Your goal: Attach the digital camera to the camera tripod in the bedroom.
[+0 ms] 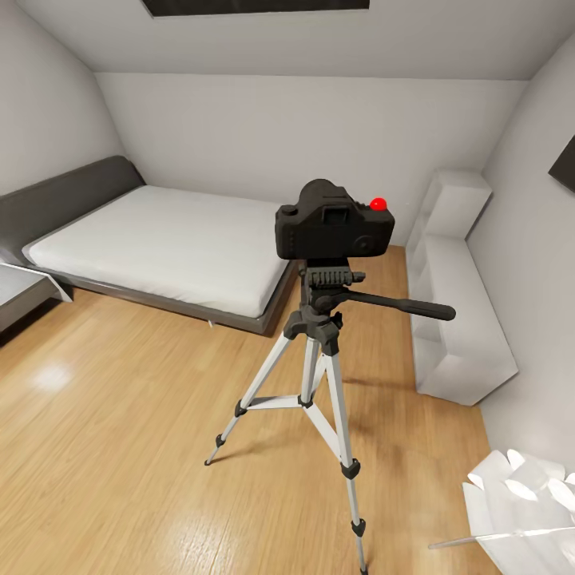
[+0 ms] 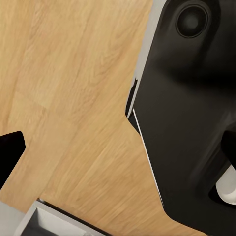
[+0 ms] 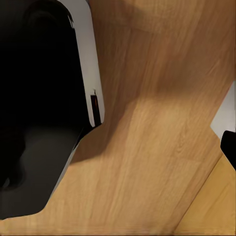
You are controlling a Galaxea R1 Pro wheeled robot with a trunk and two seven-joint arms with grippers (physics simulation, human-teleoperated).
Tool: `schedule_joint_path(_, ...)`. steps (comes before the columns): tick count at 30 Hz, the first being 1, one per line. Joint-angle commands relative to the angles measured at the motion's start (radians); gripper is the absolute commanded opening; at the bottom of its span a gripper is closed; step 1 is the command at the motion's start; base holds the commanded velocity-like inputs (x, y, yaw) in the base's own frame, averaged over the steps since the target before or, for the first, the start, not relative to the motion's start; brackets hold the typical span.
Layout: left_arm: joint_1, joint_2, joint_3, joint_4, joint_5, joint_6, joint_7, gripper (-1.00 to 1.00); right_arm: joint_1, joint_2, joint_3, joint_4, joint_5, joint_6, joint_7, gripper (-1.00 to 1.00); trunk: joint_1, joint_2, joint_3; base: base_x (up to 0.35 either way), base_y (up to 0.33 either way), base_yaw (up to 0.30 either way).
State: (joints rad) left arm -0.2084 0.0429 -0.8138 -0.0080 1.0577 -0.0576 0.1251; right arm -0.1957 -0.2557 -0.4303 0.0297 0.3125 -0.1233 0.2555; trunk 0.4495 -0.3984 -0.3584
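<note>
While the digital camera [image 1: 335,221] sits atop the camera tripod [image 1: 316,375] beside the bed [image 1: 160,243], neither gripper's jaw state can be told.

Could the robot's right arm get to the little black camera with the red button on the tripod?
Probably yes. The small black camera with the red round button sits on the silver-legged tripod, standing on bare light wood floor. Its long black pan handle sticks out, so the arm should steer around it.
</note>
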Motion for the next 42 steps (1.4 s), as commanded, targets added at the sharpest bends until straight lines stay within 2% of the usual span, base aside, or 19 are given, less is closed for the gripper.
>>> schedule_joint_path(1, 0.000, 0.000, -0.008, -0.001, 0.007, -0.001, 0.004, 1.00, 0.005, 0.006, -0.009, 0.003, 0.008, -0.006, -0.006, 1.00, 0.000, -0.002, -0.001, 0.000, 0.000, 0.000)
schedule_joint_path(8, 0.000, 0.000, -0.008, -0.001, 0.007, -0.001, 0.004, 1.00, 0.041, 0.047, -0.009, 0.003, 0.009, -0.007, -0.030, 1.00, 0.000, -0.002, -0.001, 0.000, 0.000, 0.000)
schedule_joint_path(14, 0.000, 0.000, -0.008, -0.001, 0.007, -0.001, 0.001, 1.00, 0.066, 0.064, -0.008, 0.003, 0.010, -0.008, -0.036, 1.00, 0.000, -0.002, -0.001, 0.000, 0.000, 0.000)
schedule_joint_path(21, 0.000, 0.001, -0.008, 0.001, 0.007, -0.001, -0.029, 1.00, 0.080, 0.070, -0.008, 0.004, 0.010, -0.024, -0.037, 1.00, 0.000, -0.002, -0.001, 0.000, 0.000, 0.000)
schedule_joint_path(23, 0.000, 0.001, -0.008, 0.002, 0.006, 0.000, -0.064, 1.00, 0.082, 0.071, -0.008, 0.004, 0.010, -0.030, -0.038, 1.00, 0.000, -0.002, -0.001, 0.000, 0.000, 0.000)
schedule_joint_path(26, 0.000, 0.001, -0.008, 0.002, 0.004, 0.000, -0.076, 1.00, 0.083, 0.071, -0.008, 0.004, 0.010, -0.032, -0.038, 1.00, 0.000, -0.002, -0.001, 0.000, 0.000, 0.000)
schedule_joint_path(42, 0.000, 0.004, -0.008, 0.003, 0.002, 0.000, -0.090, 1.00, 0.084, 0.073, -0.007, 0.004, 0.010, -0.032, -0.064, 1.00, 0.000, -0.002, -0.001, 0.000, 0.000, 0.000)
